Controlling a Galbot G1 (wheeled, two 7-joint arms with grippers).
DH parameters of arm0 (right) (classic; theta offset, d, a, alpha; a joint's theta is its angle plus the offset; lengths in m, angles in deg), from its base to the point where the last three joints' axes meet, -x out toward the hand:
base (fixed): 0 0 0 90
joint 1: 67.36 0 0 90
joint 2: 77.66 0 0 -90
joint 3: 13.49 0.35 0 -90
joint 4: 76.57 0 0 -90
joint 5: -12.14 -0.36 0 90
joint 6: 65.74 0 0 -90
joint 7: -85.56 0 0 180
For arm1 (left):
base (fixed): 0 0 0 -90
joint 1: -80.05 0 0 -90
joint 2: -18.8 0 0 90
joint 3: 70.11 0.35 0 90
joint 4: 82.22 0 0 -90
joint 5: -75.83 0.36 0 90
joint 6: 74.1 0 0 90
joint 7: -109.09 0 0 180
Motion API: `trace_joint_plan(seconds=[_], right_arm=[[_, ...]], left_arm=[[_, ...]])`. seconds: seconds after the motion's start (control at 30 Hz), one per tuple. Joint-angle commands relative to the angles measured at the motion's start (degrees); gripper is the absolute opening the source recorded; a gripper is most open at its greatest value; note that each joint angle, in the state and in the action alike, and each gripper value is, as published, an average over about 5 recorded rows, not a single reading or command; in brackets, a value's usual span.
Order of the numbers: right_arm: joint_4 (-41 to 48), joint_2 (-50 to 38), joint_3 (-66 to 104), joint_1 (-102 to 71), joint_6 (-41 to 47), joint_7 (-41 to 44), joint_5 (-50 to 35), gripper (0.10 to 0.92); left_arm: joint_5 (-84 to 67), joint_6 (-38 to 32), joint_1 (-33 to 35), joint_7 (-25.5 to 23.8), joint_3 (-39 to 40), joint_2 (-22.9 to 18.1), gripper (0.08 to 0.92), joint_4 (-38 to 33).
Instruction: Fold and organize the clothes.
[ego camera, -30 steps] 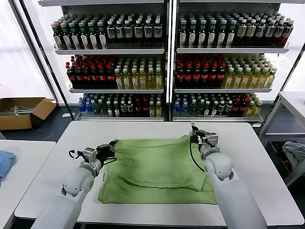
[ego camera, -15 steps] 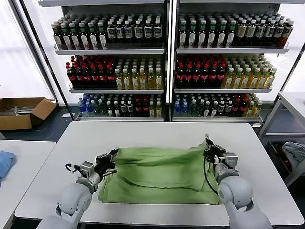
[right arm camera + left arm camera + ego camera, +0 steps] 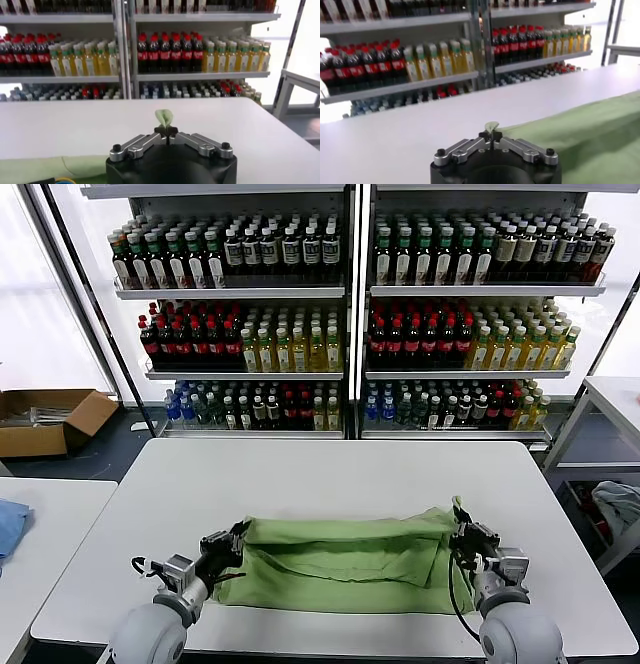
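The light green clothes (image 3: pixel 345 562) lie folded into a wide low band near the front of the white table (image 3: pixel 330 474). My left gripper (image 3: pixel 238 533) is shut on the band's far left corner. A small tuft of green fabric (image 3: pixel 491 126) sticks out between its closed jaws in the left wrist view, and the rest of the green cloth (image 3: pixel 580 130) spreads off to one side. My right gripper (image 3: pixel 460 514) is shut on the far right corner, with a pinch of green cloth (image 3: pixel 164 117) standing up from its tips. Collar, buttons and print are hidden.
Shelves of bottles (image 3: pixel 340 314) stand behind the table. A cardboard box (image 3: pixel 45 419) sits on the floor at the left. A blue cloth (image 3: pixel 8 524) lies on a side table at the left, and a grey-blue cloth (image 3: pixel 620 504) lies at the right.
Both grippers have pulled the shirt's far edge toward the table's front, over the rest of the shirt. The cloth now forms a narrower band than one second ago.
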Motion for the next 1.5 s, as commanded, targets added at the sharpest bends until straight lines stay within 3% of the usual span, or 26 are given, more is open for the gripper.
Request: trace_joint_plan(seconds=[0.03,0.53,0.8,1.07,1.3,1.5], right_arm=[[-0.6,1.1,-0.7,-5.9,-2.2,-0.3,2.5,0.108],[4.5,2.5,-4.0,-5.0,-3.8,-1.4,9.4,0.124],[5.0,2.4,-3.8,-5.3,-5.5,-1.9,14.6,0.337],[-7.3,0.7,0.8,-6.7,-5.8,-2.5,5.8,0.554],[-12.5,-0.5,3.0,-7.0,-5.3,-3.3,3.5,0.752],[-12.5,-0.4,2.2,-7.1,-5.4,-3.5,3.8,0.821]], left_arm=[[2.4,-0.7,4.2,-0.8,-0.3,-0.8,0.087,0.3],[6.8,-1.9,3.3,-0.9,0.1,-2.7,0.103,1.1],[10.4,-2.0,3.4,-0.2,-0.5,-3.5,0.315,-1.4],[11.7,-1.2,5.1,1.7,-2.6,-6.2,0.549,-5.7],[9.6,0.2,7.0,3.7,-4.6,-11.1,0.747,-4.2],[1.7,2.7,6.4,4.7,-4.4,-12.8,0.82,-2.9]])
